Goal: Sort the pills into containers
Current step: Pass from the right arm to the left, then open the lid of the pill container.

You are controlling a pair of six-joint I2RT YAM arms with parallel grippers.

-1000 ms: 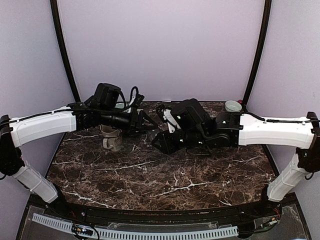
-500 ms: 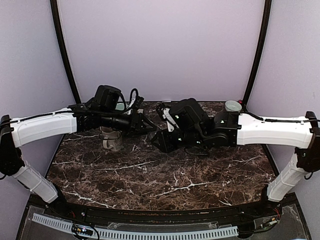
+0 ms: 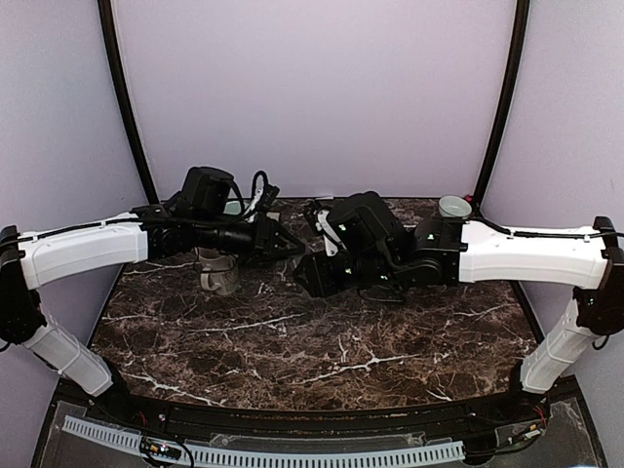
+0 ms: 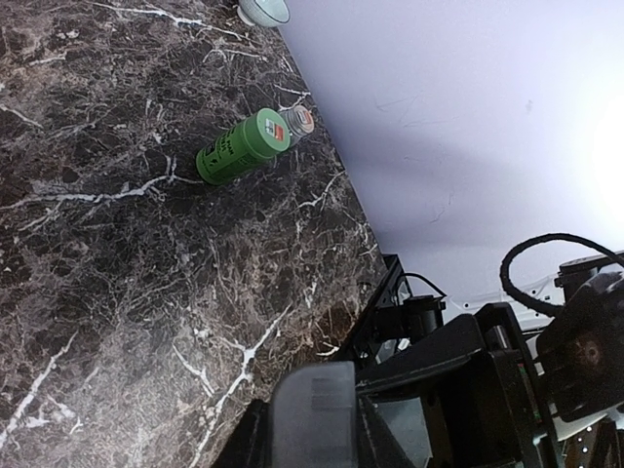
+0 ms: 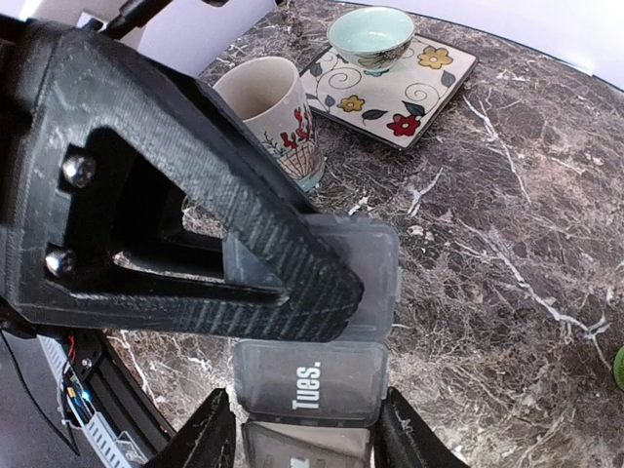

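Note:
The containers [image 5: 310, 382], a dark grey strip of joined compartments with a lid marked "Tues.", sit between my right gripper's [image 5: 307, 444] two fingers, which are opening at the strip's sides. My left gripper [image 4: 312, 429] meets it from the left. One black ribbed finger [image 5: 263, 244] lies over the end compartment's lid [image 5: 378, 268], and that grey lid fills the gap between its fingers in the left wrist view. In the top view both grippers, left [image 3: 291, 244] and right [image 3: 310, 278], meet above the table's middle back. No pills show in any view.
A flowered white mug [image 5: 273, 107] stands just beyond the strip, also in the top view [image 3: 219, 273]. A pale teal bowl [image 5: 370, 31] sits on a flowered square plate [image 5: 434, 78]. A green bottle [image 4: 242, 148] lies beside a small jar [image 4: 298, 119]. A white cup [image 3: 453, 206] stands back right.
My right gripper with the strip has edged slightly left and back toward the left gripper. The left arm has hardly moved.

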